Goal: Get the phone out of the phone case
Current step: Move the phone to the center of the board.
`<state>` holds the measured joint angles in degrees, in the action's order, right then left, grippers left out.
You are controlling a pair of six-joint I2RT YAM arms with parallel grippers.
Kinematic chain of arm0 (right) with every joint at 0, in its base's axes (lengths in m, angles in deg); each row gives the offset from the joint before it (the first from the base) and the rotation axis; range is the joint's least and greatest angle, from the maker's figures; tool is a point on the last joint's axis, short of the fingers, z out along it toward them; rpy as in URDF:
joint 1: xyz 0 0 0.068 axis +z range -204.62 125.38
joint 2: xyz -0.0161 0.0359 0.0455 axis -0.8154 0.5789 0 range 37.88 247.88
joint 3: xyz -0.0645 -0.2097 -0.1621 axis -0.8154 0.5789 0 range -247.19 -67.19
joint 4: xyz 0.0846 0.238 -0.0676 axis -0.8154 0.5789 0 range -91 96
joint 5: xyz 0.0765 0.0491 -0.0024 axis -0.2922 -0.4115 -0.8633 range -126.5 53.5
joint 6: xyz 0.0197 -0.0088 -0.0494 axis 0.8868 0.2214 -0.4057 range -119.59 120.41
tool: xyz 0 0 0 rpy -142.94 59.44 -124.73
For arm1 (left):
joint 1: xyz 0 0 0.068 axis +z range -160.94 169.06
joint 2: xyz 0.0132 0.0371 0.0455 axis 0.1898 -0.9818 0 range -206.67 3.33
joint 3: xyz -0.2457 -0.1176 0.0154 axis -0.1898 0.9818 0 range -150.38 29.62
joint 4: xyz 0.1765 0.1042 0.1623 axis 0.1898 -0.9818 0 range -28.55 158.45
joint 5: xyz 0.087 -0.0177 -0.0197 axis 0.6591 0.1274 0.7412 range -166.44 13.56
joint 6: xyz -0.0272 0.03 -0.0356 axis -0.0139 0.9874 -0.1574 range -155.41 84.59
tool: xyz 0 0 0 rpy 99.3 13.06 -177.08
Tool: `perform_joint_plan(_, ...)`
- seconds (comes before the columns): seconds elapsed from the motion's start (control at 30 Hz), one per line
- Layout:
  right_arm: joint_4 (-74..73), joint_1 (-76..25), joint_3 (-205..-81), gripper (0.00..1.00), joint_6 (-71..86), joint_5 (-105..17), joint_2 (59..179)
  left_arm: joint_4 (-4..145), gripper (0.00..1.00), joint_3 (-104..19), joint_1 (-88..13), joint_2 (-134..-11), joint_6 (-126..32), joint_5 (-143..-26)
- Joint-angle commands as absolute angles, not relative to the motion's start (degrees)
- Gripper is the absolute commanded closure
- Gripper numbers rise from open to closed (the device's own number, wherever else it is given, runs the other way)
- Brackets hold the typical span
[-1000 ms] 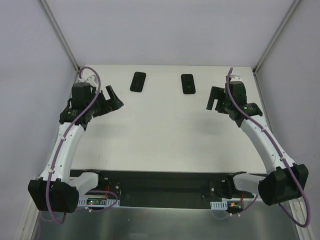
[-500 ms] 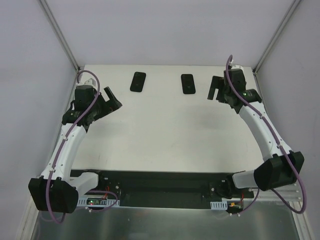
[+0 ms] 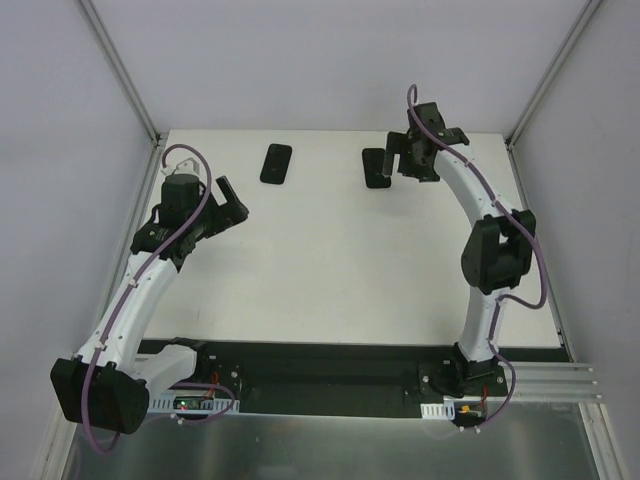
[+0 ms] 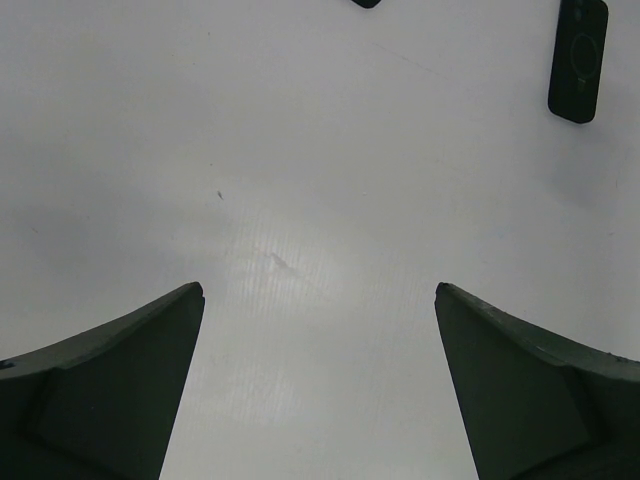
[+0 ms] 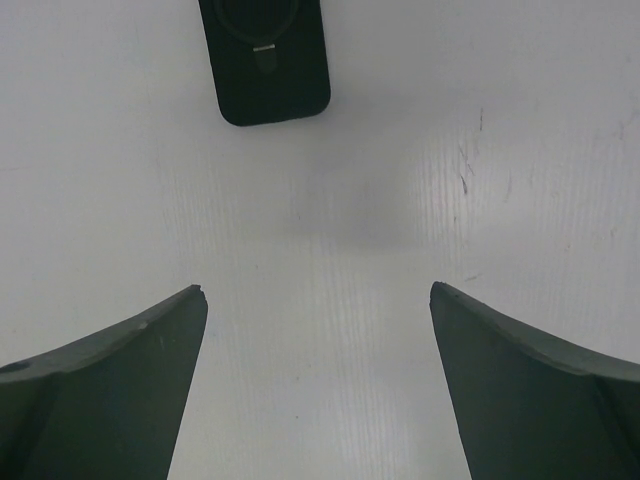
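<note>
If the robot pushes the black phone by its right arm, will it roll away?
Probably not: the black phone lies flat and looks thin. It would likely slide, since the white table looks smooth. Lying so low, it may be tricky for the right fingers to get under.
</note>
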<state>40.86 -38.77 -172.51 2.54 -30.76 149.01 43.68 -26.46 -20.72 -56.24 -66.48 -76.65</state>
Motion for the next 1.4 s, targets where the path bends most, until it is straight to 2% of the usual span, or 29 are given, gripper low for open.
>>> perform_joint_plan(0.0,41.0,-38.6,-180.5,0.04,2.5,-30.8,155.1,43.9,0.01,-28.7,-21.0,-56.4,-64.9,-79.1)
perform_joint_plan(0.2,38.3,-38.6,-189.1,0.04,0.8,-29.1,163.6,43.6,0.01,-29.5,-21.0,-57.1,-62.5,-80.0)
perform_joint_plan(0.47,34.9,-38.6,-197.8,0.04,-2.1,-34.7,171.9,43.6,0.01,-31.7,-21.0,-61.3,-63.0,-78.4)
perform_joint_plan(0.7,30.7,-38.5,-201.0,0.04,-0.6,-34.7,176.3,43.5,0.01,-32.9,-21.0,-62.6,-62.1,-77.8)
perform_joint_plan(1.37,35.4,-37.3,-206.8,0.04,0.2,-34.6,184.4,43.5,0.01,-33.2,-21.1,-63.7,-61.4,-78.0)
